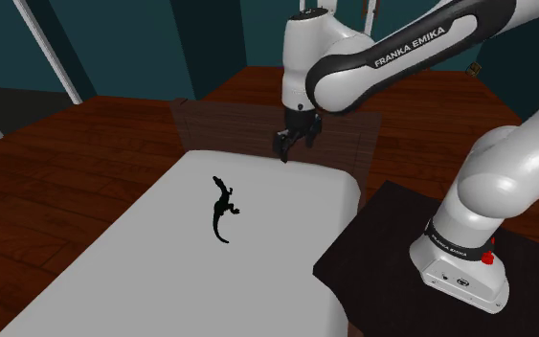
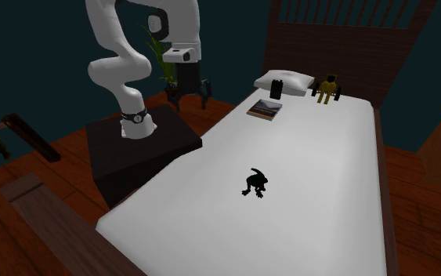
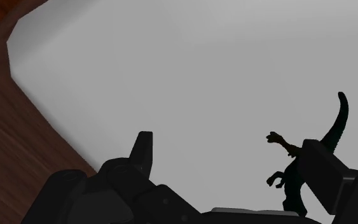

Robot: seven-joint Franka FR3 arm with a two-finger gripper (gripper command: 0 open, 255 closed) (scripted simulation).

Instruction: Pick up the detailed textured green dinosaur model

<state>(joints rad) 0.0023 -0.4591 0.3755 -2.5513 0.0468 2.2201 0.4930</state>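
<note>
Currently gripper (image 1: 295, 146) wide open, hovering over bed (image 1: 286, 230) edge, apart from dark dino (image 1: 222, 209).

place: bedroom | evidence: white bed (image 2: 320, 204), pillow (image 2: 285, 81), slatted wooden headboard (image 2: 344, 35), wooden floor (image 1: 56, 182)

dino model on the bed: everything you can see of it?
The dinosaur model renders nearly black, with a faint olive tint on one forelimb in the wrist view. It has a slim body, a long thin tail curved at the tip, small forelimbs and bent legs. It sits alone on the white bed, touching only that surface; standing or lying, I cannot tell. The open gripper is apart from it.
</note>
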